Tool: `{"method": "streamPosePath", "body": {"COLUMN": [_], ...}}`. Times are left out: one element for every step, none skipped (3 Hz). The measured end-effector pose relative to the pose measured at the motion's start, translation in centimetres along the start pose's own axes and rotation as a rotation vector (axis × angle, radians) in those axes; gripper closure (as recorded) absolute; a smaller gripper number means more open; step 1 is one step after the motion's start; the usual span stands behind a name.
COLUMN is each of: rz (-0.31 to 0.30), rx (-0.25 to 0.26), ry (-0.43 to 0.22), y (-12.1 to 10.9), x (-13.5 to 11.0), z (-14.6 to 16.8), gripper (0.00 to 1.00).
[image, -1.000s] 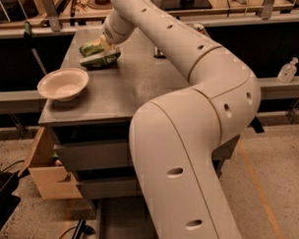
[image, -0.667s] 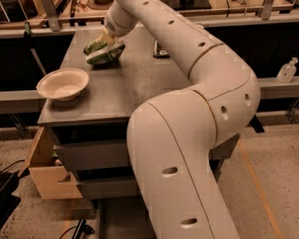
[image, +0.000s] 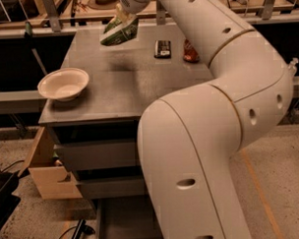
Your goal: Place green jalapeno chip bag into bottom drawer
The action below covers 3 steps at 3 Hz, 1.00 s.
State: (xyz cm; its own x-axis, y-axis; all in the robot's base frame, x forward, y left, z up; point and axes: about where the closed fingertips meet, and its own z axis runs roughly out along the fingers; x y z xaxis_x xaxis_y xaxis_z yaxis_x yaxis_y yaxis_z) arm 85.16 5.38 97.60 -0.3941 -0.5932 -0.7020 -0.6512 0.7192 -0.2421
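**Chip bag held in the air over the far side of the counter**

Directions are read as on a clock laid over the counter (image: 124, 88), with 12 o'clock at its far edge.

The tool (image: 122, 15) sits at the top of the view, over the counter's 12 o'clock edge and a little toward 11. It is clenched on the green jalapeno chip bag (image: 121, 33), gripping it by its upper end. The bag hangs tilted below the tool, clear of the surface, its pale lower edge pointing toward 8 o'clock. A soft dark shadow lies on the counter just under it.

A white bowl (image: 63, 84) stands upright at about 9 o'clock, close to the left edge and well apart from the bag. A small flat black object (image: 162, 48) lies at roughly 1 o'clock, and a red can stands just beside it, toward 2.

The white arm (image: 227, 89) fills the right and near part of the view and hides the counter's 4 to 6 o'clock side.

Below the counter's near edge are two grey drawer fronts (image: 96, 155), one above the other. Under them the bottom drawer (image: 126, 223) stands pulled out toward 6 o'clock, its shallow grey tray partly hidden by the arm. A wooden box (image: 50, 176) sits on the floor at 8 o'clock.
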Motion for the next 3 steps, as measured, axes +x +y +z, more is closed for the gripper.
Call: {"method": "streamPosePath", "body": {"rz": [0.033,0.073,0.120], "rx": [0.058,0.089,0.118], "ry": [-0.027,-0.119,-0.257], "y": [-1.1,-1.5,-1.5], "x": [0.3,0.8,2.2], "z": [-5.3,-11.6,-19.1], "gripper": [1.00,1.00,1.00]}}
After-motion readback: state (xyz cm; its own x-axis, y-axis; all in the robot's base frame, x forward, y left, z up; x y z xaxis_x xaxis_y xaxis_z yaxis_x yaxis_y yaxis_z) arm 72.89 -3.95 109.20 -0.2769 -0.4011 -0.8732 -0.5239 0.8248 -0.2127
